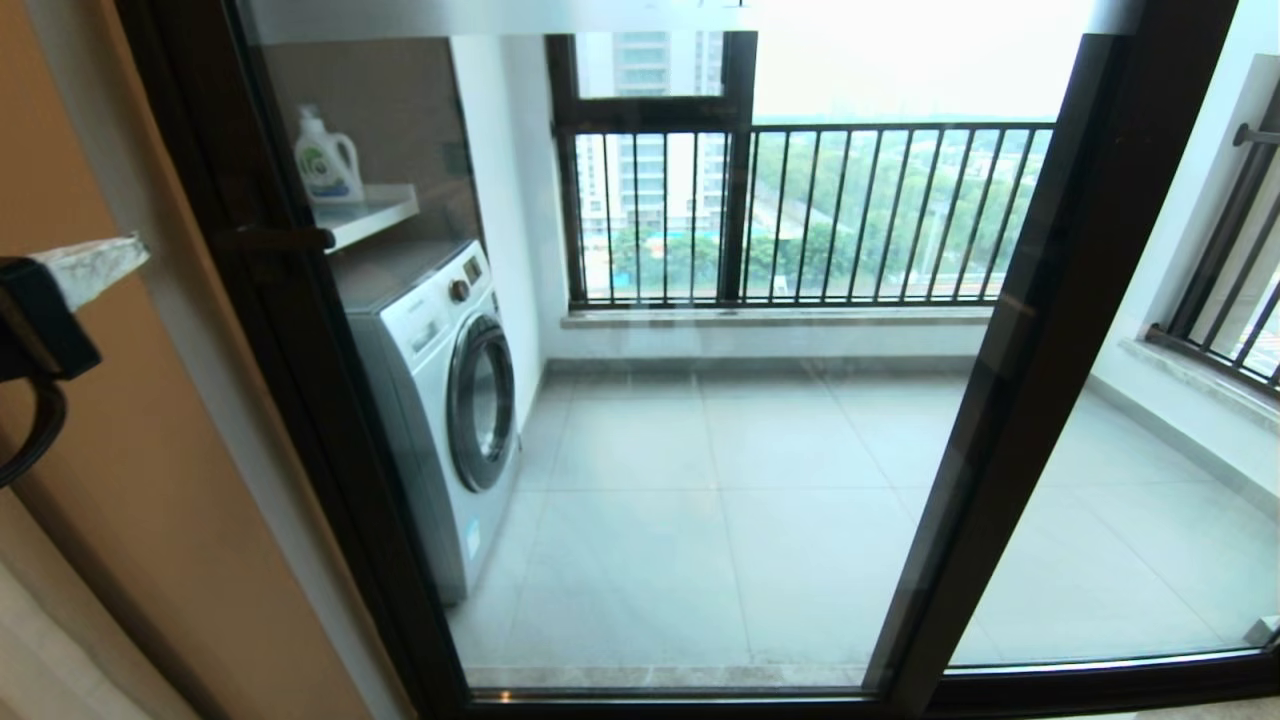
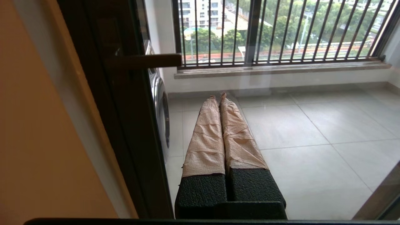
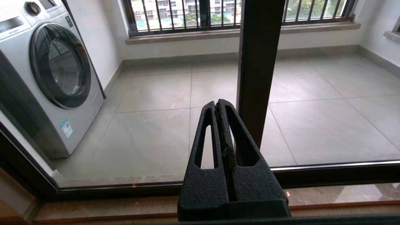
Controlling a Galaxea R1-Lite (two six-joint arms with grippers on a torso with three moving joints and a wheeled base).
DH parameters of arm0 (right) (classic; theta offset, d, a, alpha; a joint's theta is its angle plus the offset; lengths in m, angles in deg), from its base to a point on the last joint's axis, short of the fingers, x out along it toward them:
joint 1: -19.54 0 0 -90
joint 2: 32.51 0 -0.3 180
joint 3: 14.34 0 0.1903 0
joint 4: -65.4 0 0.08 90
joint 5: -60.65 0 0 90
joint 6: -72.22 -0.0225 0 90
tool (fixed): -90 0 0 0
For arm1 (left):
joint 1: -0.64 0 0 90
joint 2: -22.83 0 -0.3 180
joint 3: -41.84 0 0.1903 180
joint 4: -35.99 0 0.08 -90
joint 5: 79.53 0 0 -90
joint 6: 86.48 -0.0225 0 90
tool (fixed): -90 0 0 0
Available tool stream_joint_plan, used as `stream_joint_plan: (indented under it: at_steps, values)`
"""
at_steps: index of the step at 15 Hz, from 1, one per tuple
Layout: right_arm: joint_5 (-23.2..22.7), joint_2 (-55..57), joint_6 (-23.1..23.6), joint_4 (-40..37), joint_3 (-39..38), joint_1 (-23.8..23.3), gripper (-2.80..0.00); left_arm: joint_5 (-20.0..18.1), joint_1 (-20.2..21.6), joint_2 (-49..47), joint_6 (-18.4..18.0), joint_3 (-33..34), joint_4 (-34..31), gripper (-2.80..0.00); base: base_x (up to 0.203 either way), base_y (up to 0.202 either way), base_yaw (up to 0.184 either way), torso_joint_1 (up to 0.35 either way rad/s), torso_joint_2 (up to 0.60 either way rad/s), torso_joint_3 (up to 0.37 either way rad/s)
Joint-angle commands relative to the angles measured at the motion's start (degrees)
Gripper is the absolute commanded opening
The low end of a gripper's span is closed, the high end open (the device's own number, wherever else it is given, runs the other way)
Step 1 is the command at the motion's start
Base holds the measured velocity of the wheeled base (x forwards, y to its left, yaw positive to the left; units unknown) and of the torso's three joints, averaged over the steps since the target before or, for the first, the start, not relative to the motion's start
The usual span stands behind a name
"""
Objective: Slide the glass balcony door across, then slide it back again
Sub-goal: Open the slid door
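Note:
The glass balcony door (image 1: 740, 470) fills the head view, a clear pane in a dark frame. Its left stile (image 1: 300, 400) stands against the wall jamb and carries a slim dark pull handle (image 1: 275, 238). My left gripper (image 1: 135, 250) hovers at the far left before the orange wall, short of the handle and not touching it. In the left wrist view its tape-wrapped fingers (image 2: 207, 125) are pressed together, shut on nothing, with the handle (image 2: 147, 61) ahead and off to one side. My right gripper (image 3: 218, 103) is shut and empty, low before the door's bottom rail (image 3: 125, 189).
A dark upright stile (image 1: 1020, 370) divides the door from a second glass panel (image 1: 1130, 520) on the right. Behind the glass are a washing machine (image 1: 450, 400), a shelf with a detergent bottle (image 1: 325, 160), the tiled balcony floor and the black barred railing (image 1: 850, 210).

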Motion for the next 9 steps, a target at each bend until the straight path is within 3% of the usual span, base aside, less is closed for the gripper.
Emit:
stream_joint_plan:
  at_steps: [1,6,9]
  values:
    - [0.0,0.0,0.0,0.0,-0.7,0.0,-2.8,-0.3,0.7,-15.2,-0.1,-6.3,5.0,-2.8,0.0,0.0,0.0,0.0,0.0,0.0]
    - [0.0,0.0,-0.1,0.0,-0.7,0.0,-2.8,-0.6,3.9,-27.3,-0.1,-19.4,7.7,-2.8,0.0,0.0,0.0,0.0,0.0,0.0]
    - [0.0,0.0,0.0,0.0,-0.7,0.0,-2.8,-1.1,5.2,-30.4,-0.4,-23.2,7.7,-2.8,0.0,0.0,0.0,0.0,0.0,0.0]
